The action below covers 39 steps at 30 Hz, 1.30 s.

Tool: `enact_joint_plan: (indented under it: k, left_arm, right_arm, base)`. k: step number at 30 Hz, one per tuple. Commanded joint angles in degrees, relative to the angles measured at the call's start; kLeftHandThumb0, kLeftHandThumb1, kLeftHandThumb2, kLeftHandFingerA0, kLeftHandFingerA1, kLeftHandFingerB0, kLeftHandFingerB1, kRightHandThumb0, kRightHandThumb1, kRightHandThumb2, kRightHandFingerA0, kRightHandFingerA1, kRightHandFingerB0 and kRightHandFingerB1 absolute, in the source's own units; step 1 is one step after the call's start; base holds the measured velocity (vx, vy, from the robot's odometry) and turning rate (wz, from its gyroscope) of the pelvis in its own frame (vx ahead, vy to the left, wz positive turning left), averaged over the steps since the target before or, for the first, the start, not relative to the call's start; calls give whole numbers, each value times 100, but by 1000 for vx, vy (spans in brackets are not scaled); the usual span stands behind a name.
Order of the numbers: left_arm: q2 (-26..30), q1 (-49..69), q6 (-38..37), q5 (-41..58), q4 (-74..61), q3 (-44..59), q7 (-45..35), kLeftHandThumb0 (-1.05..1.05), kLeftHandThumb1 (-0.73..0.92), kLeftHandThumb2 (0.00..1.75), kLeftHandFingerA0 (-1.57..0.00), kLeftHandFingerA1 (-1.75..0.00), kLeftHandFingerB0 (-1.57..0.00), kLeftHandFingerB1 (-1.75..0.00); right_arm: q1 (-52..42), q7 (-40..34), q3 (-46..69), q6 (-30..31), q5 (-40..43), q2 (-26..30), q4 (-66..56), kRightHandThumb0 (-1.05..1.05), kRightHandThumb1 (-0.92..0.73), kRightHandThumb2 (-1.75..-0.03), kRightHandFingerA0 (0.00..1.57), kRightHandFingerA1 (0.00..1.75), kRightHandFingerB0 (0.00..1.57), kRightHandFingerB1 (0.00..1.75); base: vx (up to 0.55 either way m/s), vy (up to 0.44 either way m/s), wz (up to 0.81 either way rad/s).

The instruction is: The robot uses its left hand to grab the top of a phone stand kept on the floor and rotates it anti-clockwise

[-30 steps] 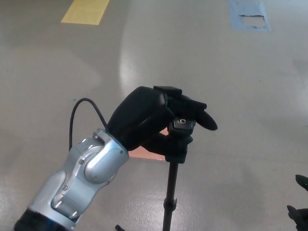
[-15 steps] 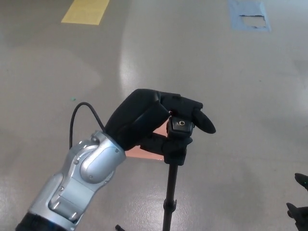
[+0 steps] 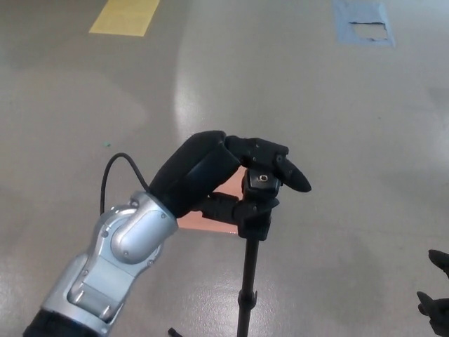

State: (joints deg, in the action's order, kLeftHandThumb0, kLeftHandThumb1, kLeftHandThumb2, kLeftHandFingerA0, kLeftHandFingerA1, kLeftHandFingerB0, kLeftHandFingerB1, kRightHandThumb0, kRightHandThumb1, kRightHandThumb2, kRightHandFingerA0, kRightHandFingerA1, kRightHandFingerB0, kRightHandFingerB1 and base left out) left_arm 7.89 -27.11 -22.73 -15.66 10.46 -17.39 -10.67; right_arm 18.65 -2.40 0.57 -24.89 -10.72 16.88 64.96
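Note:
A black phone stand rises from the floor on a thin black pole [image 3: 248, 281], with its head [image 3: 260, 184] near the picture's middle. My left hand [image 3: 210, 175] comes in from the lower left on a silver forearm and is shut on the head of the stand, fingers [image 3: 277, 158] curled over its top and thumb beneath it. Only the black tips of my right hand [image 3: 438, 298] show at the lower right edge, far from the stand.
The floor is smooth grey concrete. A pink patch [image 3: 210, 219] lies on it behind the stand. A yellow marking [image 3: 125, 15] sits at the top left and a blue taped square [image 3: 363, 22] at the top right.
My left hand has turned on the stand's head: the wrist has rolled and shifted slightly left and down, but the head has not turned with it. The right hand stays put.

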Motion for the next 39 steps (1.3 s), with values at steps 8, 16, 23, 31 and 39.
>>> enact_joint_plan:
  k: [8, 16, 23, 31, 39]
  left_arm:
    - [-484, -65, 2981, 1928, -435, 680, -1067, -10, 64, 59, -86, -47, -86, -50]
    - [-510, -126, 3349, 2050, -453, 765, -1224, -11, 62, 59, -90, -48, -90, -51]
    - [-528, -147, 3448, 2138, -426, 805, -1331, -11, 61, 58, -91, -48, -91, -52]
    - [-538, -246, 4335, 2503, -591, 959, -1482, -9, 64, 59, -86, -48, -90, -52]
    - [-573, -481, 5715, 3004, -730, 1265, -1454, -13, 58, 57, -86, -48, -92, -52]
  right_arm:
    - [117, 121, 19, 230, 59, 119, 6, -39, -81, -66, 73, 49, 14, 30]
    - [125, 158, 28, 275, 78, 111, 0, -40, -82, -67, 72, 49, 13, 30]
    - [143, 172, 12, 264, 60, 125, -5, -39, -83, -67, 72, 49, 13, 30]
    - [178, 192, 17, 294, 62, 138, 20, -38, -83, -66, 71, 48, 14, 30]
    - [205, 226, 24, 348, 71, 144, 0, -29, -62, -102, 64, 68, 1, 43]
  base:
    - [0, 0, 0]
    - [0, 0, 0]
    - [0, 0, 0]
    - [0, 0, 0]
    - [0, 0, 0]
